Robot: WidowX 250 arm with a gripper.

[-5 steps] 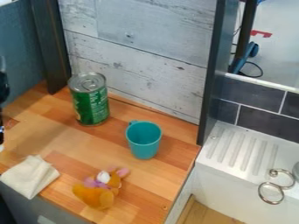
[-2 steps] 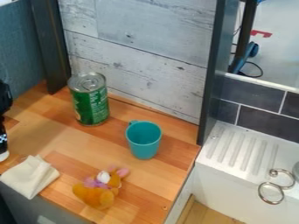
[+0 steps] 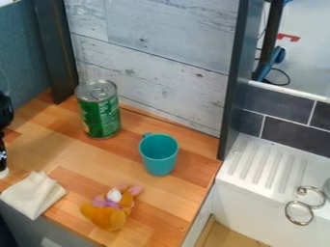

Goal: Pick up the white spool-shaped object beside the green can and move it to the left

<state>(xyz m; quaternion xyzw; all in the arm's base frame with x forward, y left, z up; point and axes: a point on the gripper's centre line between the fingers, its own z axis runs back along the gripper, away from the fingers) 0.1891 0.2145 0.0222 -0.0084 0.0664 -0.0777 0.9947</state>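
At the left edge of the camera view is the black gripper [image 3: 4,144], partly cut off by the frame, just above and behind the cloth. A folded cream cloth [image 3: 32,195] lies at the counter's front left and is the thing nearest to it. Further right, a green can [image 3: 99,110] with a silver lid stands upright near the back wall. A teal cup [image 3: 158,154] stands upright, its handle toward the can. An orange-brown plush toy [image 3: 106,214] with pink ears lies near the front edge.
The wooden counter [image 3: 164,195] ends at the right beside a white sink [image 3: 258,166] with a ridged drainboard and curled metal rings [image 3: 299,212]. A pale wood-plank wall [image 3: 155,53] stands behind, between dark upright posts.
The arm has come further into view at the left edge and moved downward, mostly between the two earlier frames and only slightly since. The cloth, can, cup and toy have stayed put.
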